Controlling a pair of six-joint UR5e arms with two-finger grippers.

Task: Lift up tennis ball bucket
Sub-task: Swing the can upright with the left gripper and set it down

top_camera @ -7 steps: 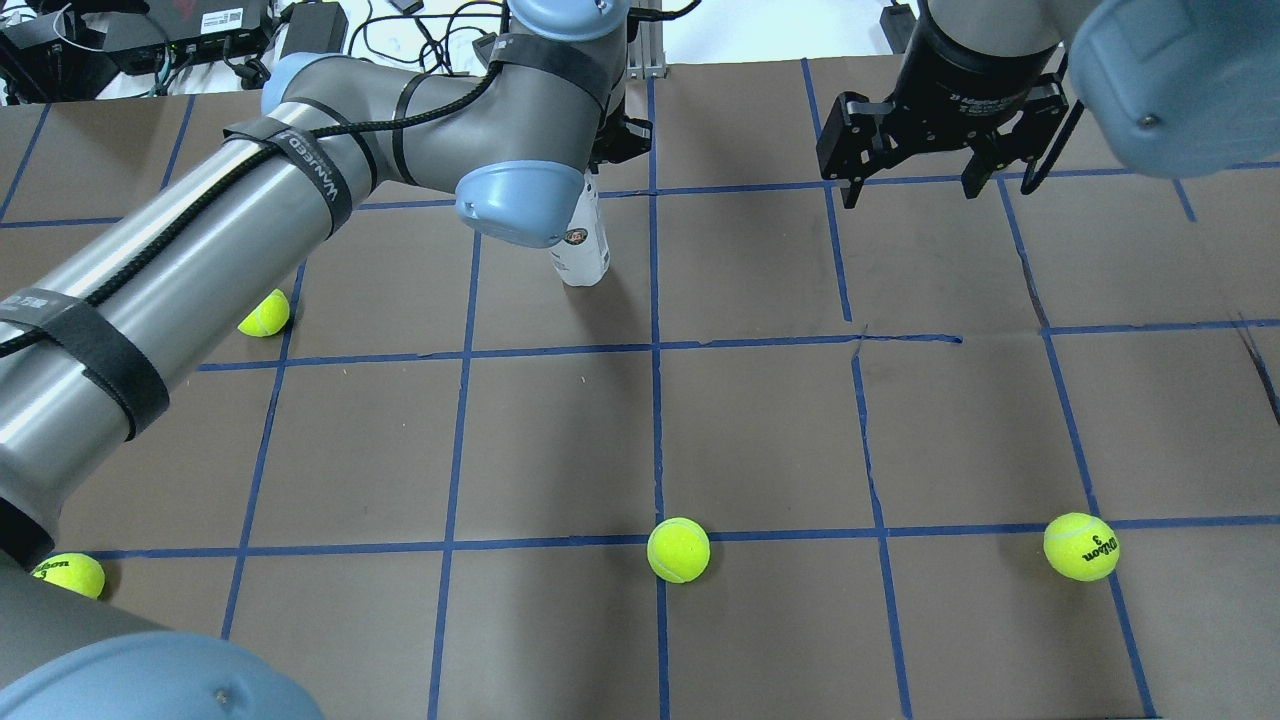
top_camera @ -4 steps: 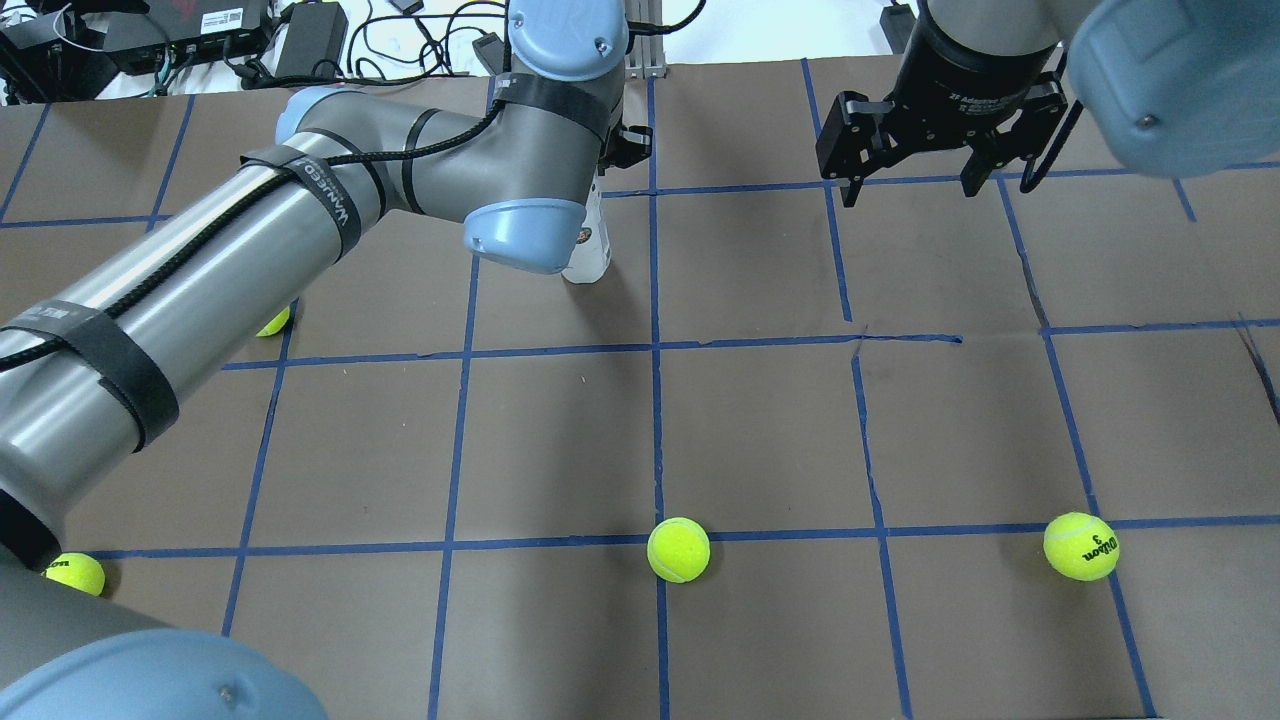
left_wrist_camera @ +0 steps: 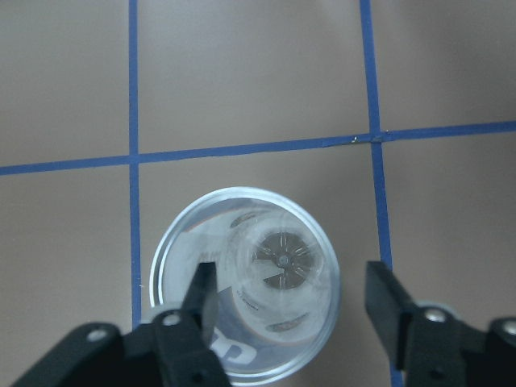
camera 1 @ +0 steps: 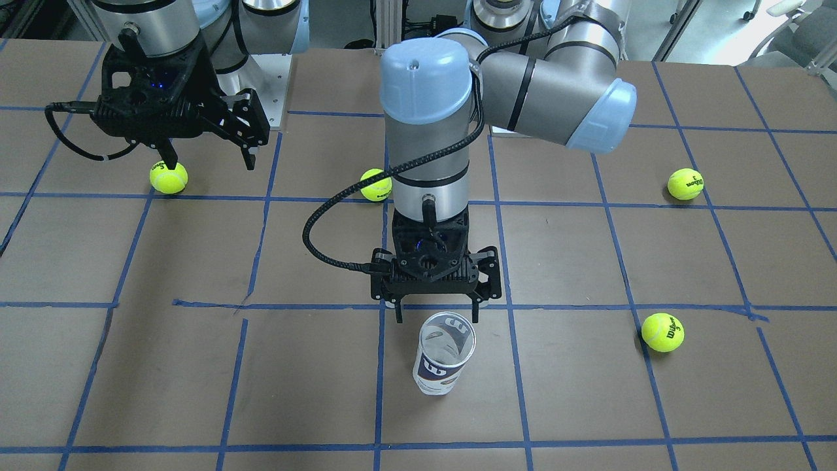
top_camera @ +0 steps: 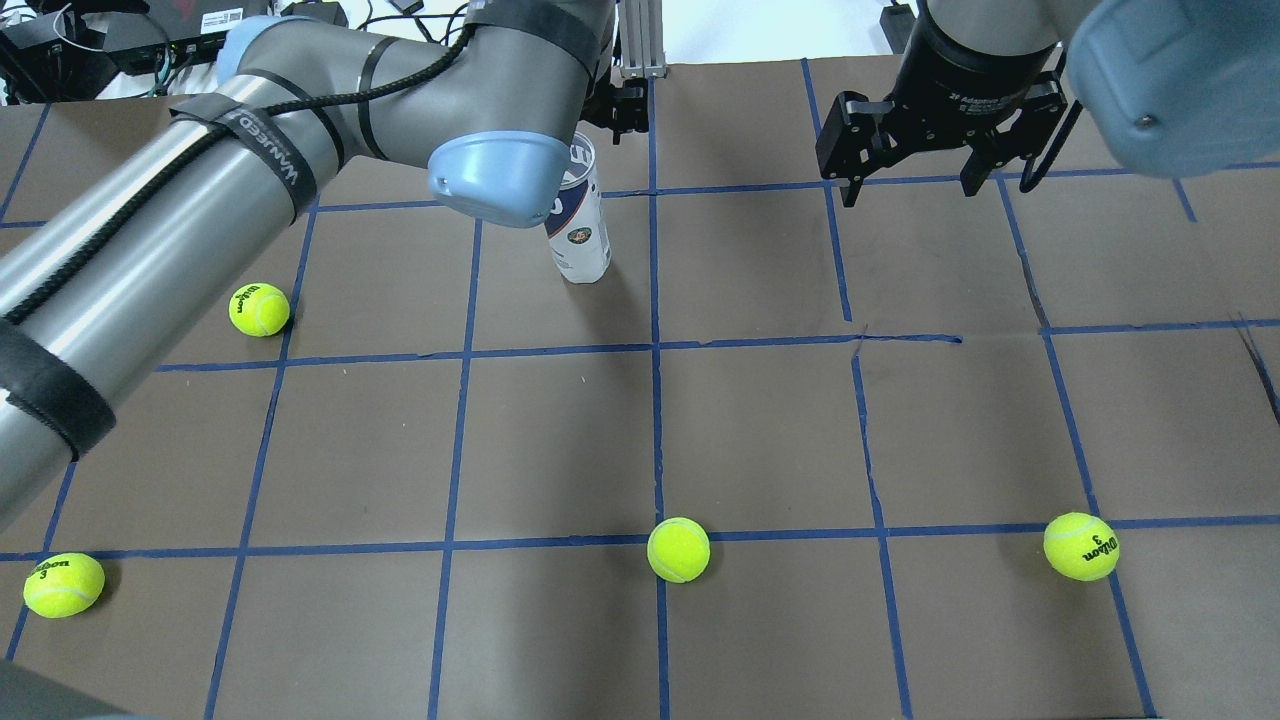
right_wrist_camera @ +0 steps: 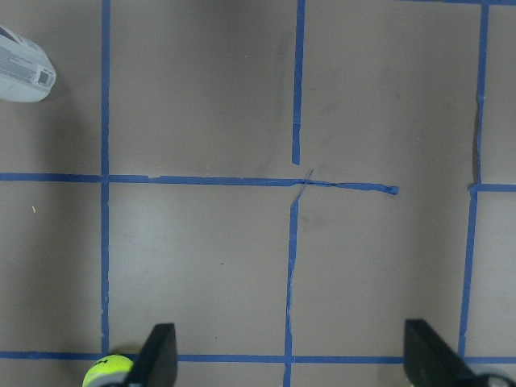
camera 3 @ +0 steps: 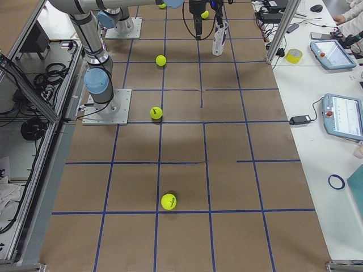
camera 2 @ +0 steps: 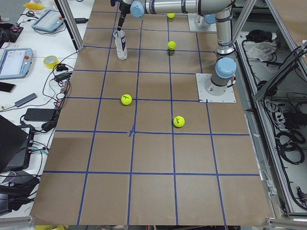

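Note:
The tennis ball bucket [camera 1: 444, 356] is a clear can with a navy-and-white label. It stands upright on the brown table, its top open, and it also shows in the overhead view [top_camera: 582, 225]. My left gripper [camera 1: 436, 318] hangs open just above its rim. In the left wrist view the can [left_wrist_camera: 266, 266] lies between and below the spread fingers of the left gripper [left_wrist_camera: 290, 294], and no ball shows inside it. My right gripper [top_camera: 920, 185] is open and empty, off to the side over bare table.
Several yellow-green tennis balls lie loose on the table: one [top_camera: 259, 309] left of the can, one [top_camera: 64, 584] at the near left, one [top_camera: 678, 549] in the middle front, one [top_camera: 1081, 546] at the near right. Cables and boxes [top_camera: 200, 35] lie beyond the far edge.
My left arm has risen and its elbow has swung back, uncovering the top of the can and the left ball. The can stands where it did. The right arm has not moved.

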